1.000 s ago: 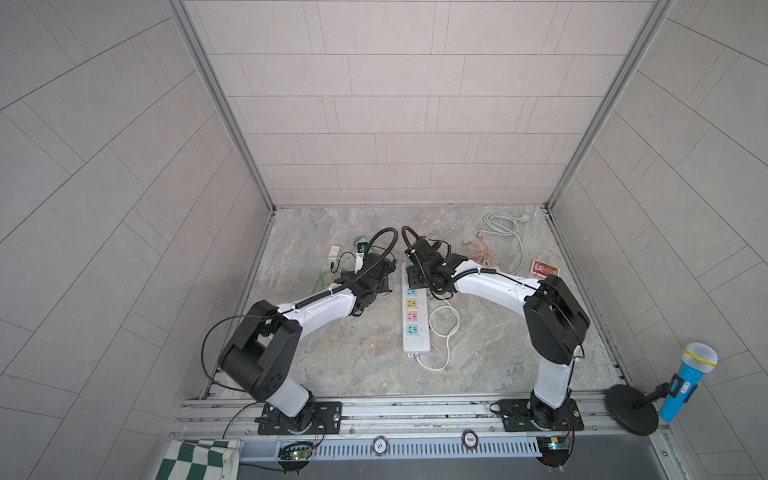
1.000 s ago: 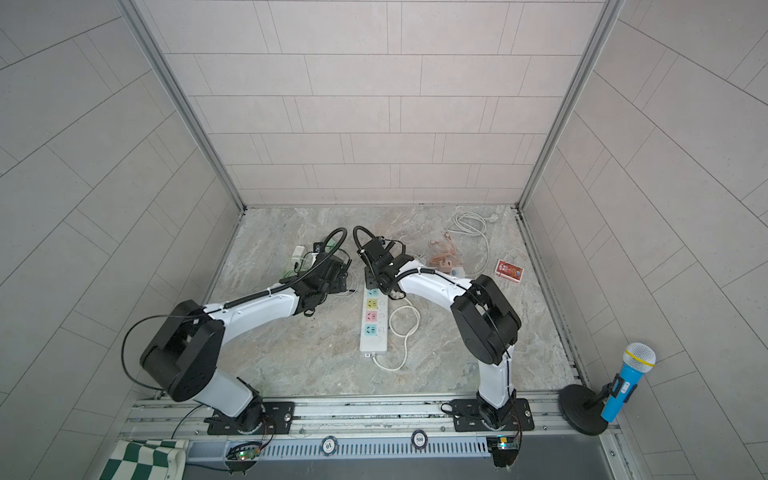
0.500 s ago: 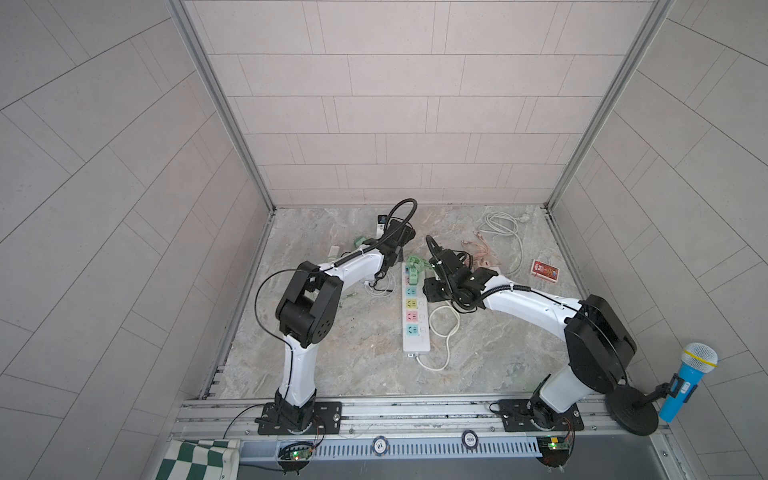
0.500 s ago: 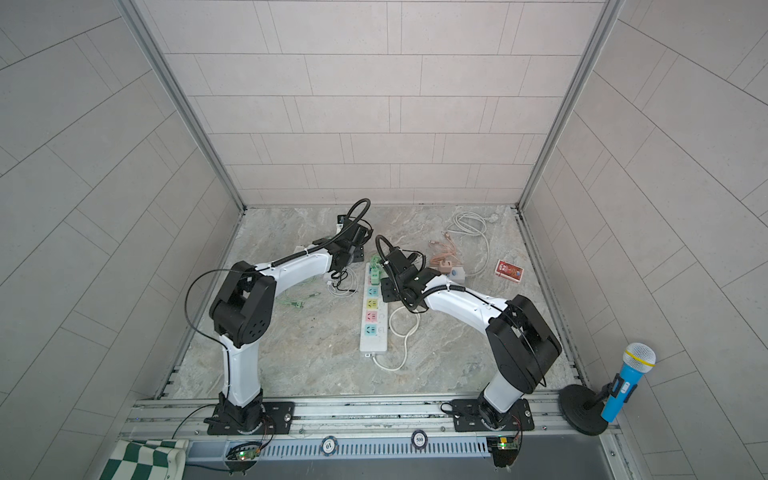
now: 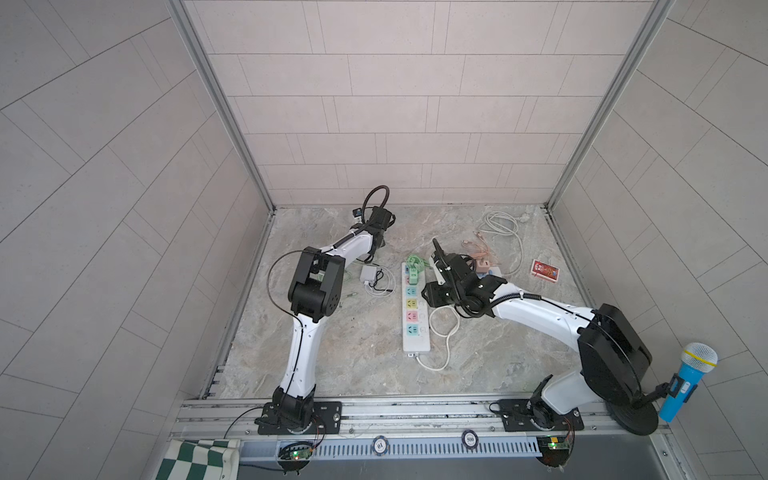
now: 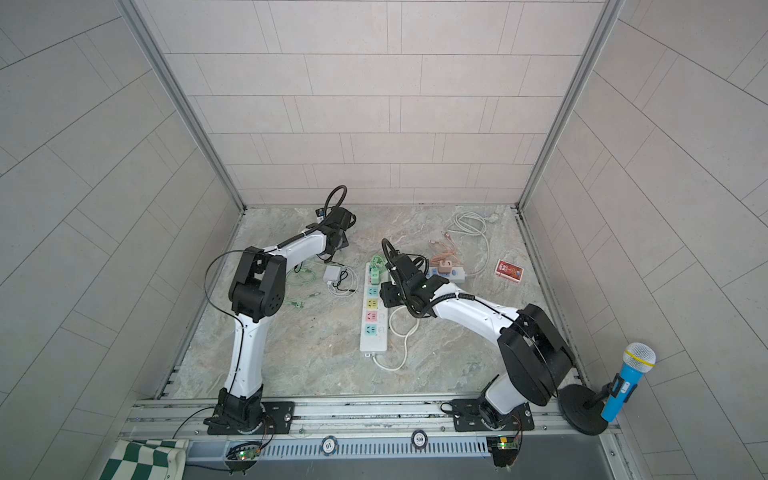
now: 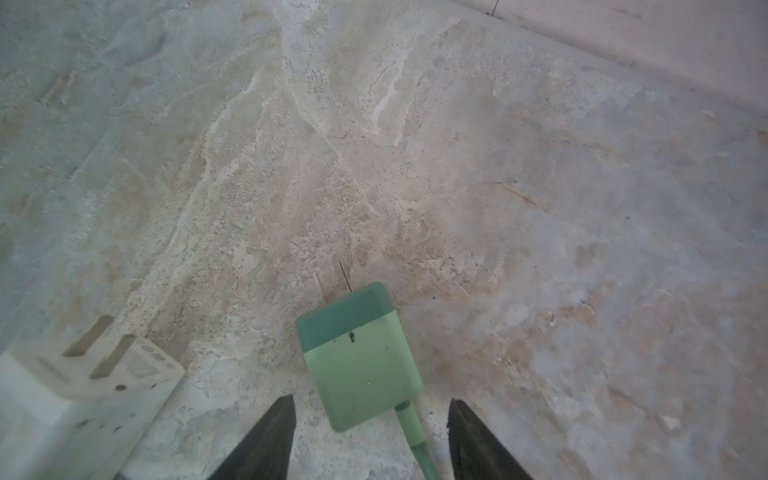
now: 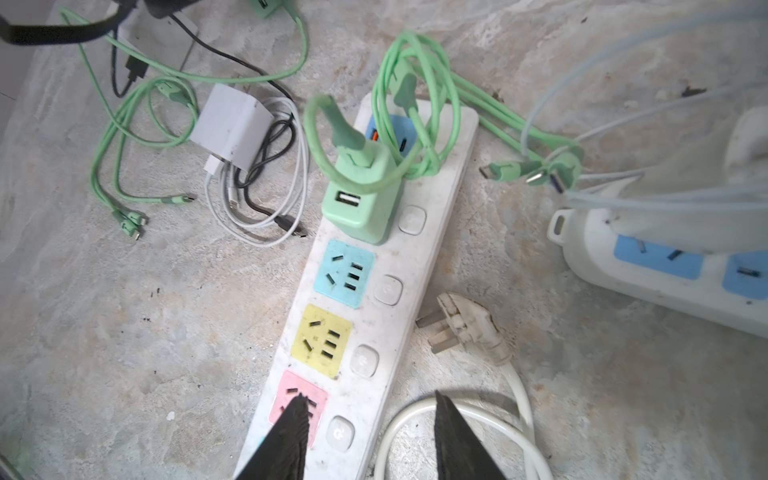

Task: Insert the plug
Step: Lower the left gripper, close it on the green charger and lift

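A green plug lies flat on the stone floor, its two prongs pointing away from my left gripper. That gripper is open. The plug's cable end sits between the fingertips with a gap on each side. The white power strip with coloured sockets lies mid-floor in both top views. A second green charger stands plugged in near its far end. My right gripper hovers open and empty over the strip's pink socket, beside the strip in a top view.
A white charger lies next to the green plug. A white three-pin plug and its cord rest right of the strip. Beyond are a second strip, a pink charger, a red packet and coiled cables.
My left arm has swung from beside the strip's far end toward the back wall. The right gripper has drawn back from the far end to alongside the strip's middle.
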Robot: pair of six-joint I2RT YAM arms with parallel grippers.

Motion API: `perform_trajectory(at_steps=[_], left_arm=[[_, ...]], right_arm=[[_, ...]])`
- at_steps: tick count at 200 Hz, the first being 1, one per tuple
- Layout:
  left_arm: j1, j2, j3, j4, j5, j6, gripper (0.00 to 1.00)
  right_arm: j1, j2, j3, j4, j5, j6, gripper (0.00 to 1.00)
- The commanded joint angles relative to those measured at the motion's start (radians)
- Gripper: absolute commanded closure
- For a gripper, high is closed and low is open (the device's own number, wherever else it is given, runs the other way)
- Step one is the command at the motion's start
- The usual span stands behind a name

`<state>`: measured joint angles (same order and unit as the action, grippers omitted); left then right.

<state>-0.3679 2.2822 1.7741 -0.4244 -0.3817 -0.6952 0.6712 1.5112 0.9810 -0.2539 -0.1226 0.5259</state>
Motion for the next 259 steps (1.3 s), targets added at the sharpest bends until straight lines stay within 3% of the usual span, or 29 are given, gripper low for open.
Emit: perform_trajectory(at_steps=[1,126,159,217,259], left_arm=[[0.010,0.049,0.072,-0.049,0.020,-0.024,0.37],[0.047,0.123,0.124,-0.048,0.039,-0.035,0.43],[0.050,0.123,0.120,-0.042,0.057,0.006,0.55],[0.050,0.086,0.099,-0.040,0.092,0.052,0.67],[0.047,-0.049,-0.047,0.020,0.222,0.105,0.74]], right_arm=[[-0.001,-0.023,-0.013,0.005,-0.013,-0.024,0.52],[-0.007,-0.013,-0.019,0.008,-0.025,-0.030,0.53],[-0.011,-0.014,-0.022,0.008,-0.025,-0.028,0.54],[-0.020,-0.016,-0.029,0.011,-0.028,-0.027,0.55],[-0.044,-0.049,-0.032,0.005,-0.038,-0.030,0.55]])
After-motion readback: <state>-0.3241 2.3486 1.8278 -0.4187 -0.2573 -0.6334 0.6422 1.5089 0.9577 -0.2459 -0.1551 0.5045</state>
